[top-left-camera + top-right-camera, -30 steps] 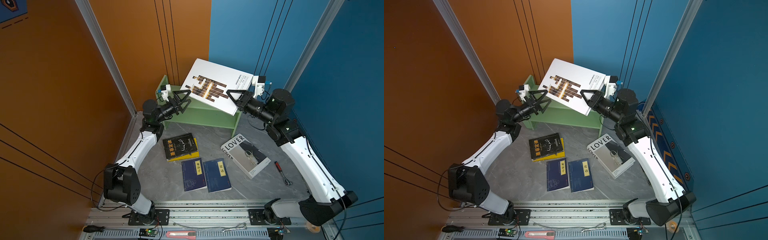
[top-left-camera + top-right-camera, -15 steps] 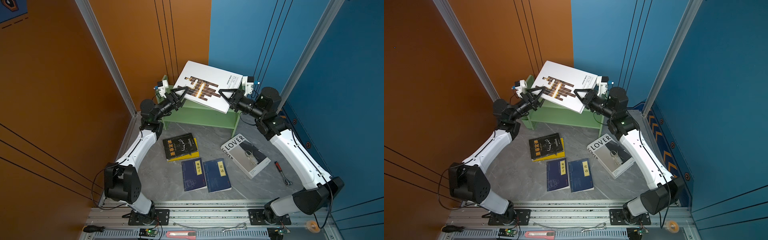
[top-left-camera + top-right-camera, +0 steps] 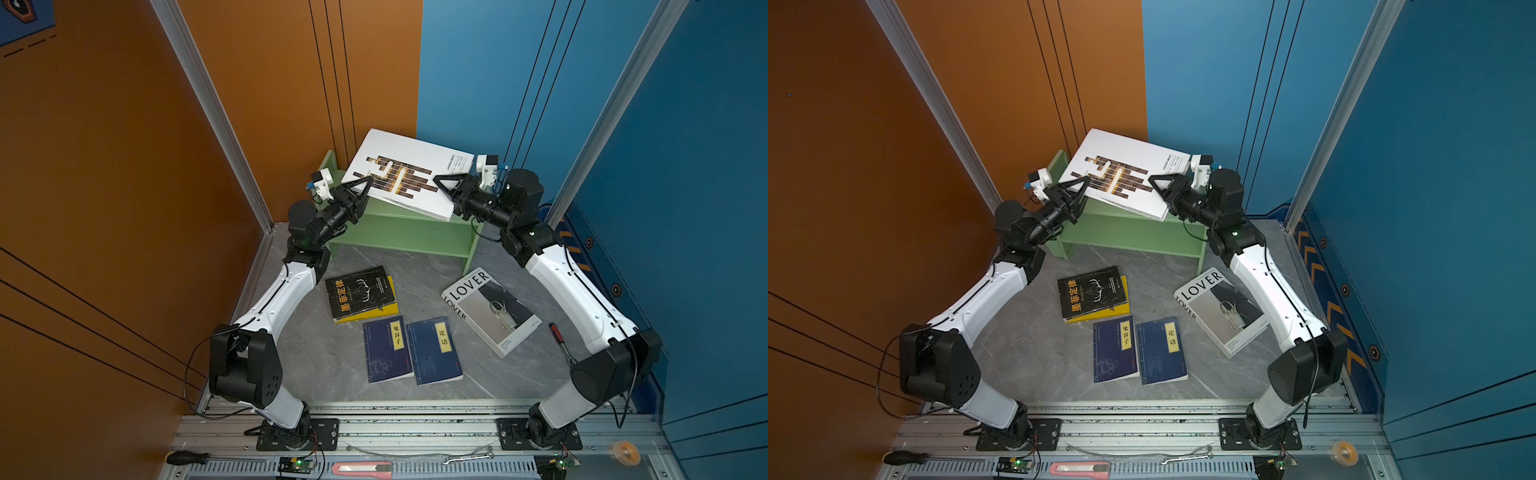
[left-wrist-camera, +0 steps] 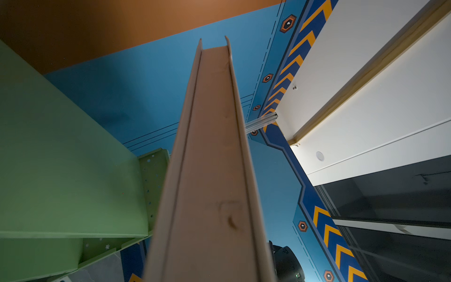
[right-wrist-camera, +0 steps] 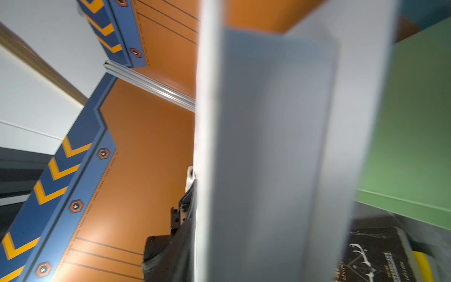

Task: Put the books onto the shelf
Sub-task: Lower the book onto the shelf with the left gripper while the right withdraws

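The large white black-barred book (image 3: 409, 174) (image 3: 1125, 174) hangs tilted over the top of the pale green shelf (image 3: 399, 232) (image 3: 1133, 237). My left gripper (image 3: 362, 190) (image 3: 1081, 187) is shut on its lower left corner. My right gripper (image 3: 444, 189) (image 3: 1158, 187) straddles the opposite edge, one finger lying on the cover; its grip is unclear. Both wrist views are filled by the book's edge (image 4: 212, 158) (image 5: 268, 146). On the floor lie the black book (image 3: 359, 291) on a yellow one (image 3: 388, 309), two navy books (image 3: 386, 349) (image 3: 434, 351) and the LOVER book (image 3: 490, 311).
Orange and blue walls stand close behind the shelf. A red-handled ratchet wrench lies on the floor by the right arm. The front rail carries a screwdriver (image 3: 187, 457), a utility knife (image 3: 361, 468), a wrench (image 3: 469, 457) and a tape roll (image 3: 626, 452).
The barred book has shifted left and back over the shelf. My left gripper, wide open a second ago, has closed onto the book's corner. The right arm followed the book.
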You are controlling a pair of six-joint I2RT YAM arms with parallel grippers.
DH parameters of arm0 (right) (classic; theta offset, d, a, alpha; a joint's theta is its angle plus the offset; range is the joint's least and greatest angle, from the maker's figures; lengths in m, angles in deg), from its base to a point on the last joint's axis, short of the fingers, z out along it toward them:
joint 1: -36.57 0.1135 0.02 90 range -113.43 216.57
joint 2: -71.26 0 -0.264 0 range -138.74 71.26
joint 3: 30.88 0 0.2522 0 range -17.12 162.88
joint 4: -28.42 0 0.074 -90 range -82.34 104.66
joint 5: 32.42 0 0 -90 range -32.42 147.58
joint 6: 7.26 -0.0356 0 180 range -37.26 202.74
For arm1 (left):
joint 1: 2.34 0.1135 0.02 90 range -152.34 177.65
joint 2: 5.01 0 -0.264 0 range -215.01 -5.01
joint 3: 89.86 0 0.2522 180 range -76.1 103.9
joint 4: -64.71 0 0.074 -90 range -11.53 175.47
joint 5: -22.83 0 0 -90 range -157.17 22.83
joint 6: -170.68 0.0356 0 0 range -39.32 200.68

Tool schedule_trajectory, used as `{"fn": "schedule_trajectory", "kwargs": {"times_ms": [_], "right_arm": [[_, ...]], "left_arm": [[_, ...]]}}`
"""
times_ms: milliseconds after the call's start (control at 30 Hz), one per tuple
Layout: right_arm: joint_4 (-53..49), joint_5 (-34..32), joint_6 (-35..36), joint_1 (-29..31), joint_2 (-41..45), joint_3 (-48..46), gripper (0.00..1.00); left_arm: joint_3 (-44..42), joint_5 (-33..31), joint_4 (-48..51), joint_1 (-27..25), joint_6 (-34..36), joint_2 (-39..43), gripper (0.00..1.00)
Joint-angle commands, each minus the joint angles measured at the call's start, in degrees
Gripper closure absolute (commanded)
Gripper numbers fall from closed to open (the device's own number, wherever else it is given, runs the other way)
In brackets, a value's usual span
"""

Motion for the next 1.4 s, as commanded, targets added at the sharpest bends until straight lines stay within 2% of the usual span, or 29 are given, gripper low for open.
{"fn": "schedule_trajectory", "kwargs": {"times_ms": [0, 67, 200, 367, 700, 1000, 1200, 1367], "right_arm": [[-4.28, -4.32, 4.12, -0.90, -0.22, 3.20, 0.33], [-6.90, -7.15, 6.20, -1.98, 1.05, 3.26, 0.31], [-14.86, -13.09, 10.46, -5.46, 5.34, 3.28, 0.15], [-20.69, -16.86, 14.68, -8.32, 10.77, 0.39, 0.12], [-26.10, -20.23, 20.00, -12.46, 17.08, -6.43, 0.05], [-27.97, -16.70, 20.54, -17.72, 20.17, -10.75, 0.03], [-28.25, -14.97, 20.61, -20.64, 22.21, -12.96, 0.02], [-29.00, -14.07, 20.71, -22.17, 22.57, -13.73, 0.02]], "left_arm": [[1.88, -6.17, 7.34, -2.19, 8.00, 2.05, 0.80], [2.05, -8.62, 8.45, -2.75, 8.76, 1.94, 0.80], [3.45, -12.99, 11.50, -3.96, 10.59, 1.21, 0.81], [7.46, -16.38, 17.38, -6.90, 13.84, -1.68, 0.82], [15.71, -25.47, 19.67, -13.23, 14.55, -12.80, 0.81], [23.77, -31.14, 21.59, -16.79, 13.48, -21.84, 0.81], [24.01, -38.10, 24.00, -19.05, 13.74, -22.80, 0.81], [25.79, -36.26, 25.37, -19.11, 13.64, -24.28, 0.80]]}}
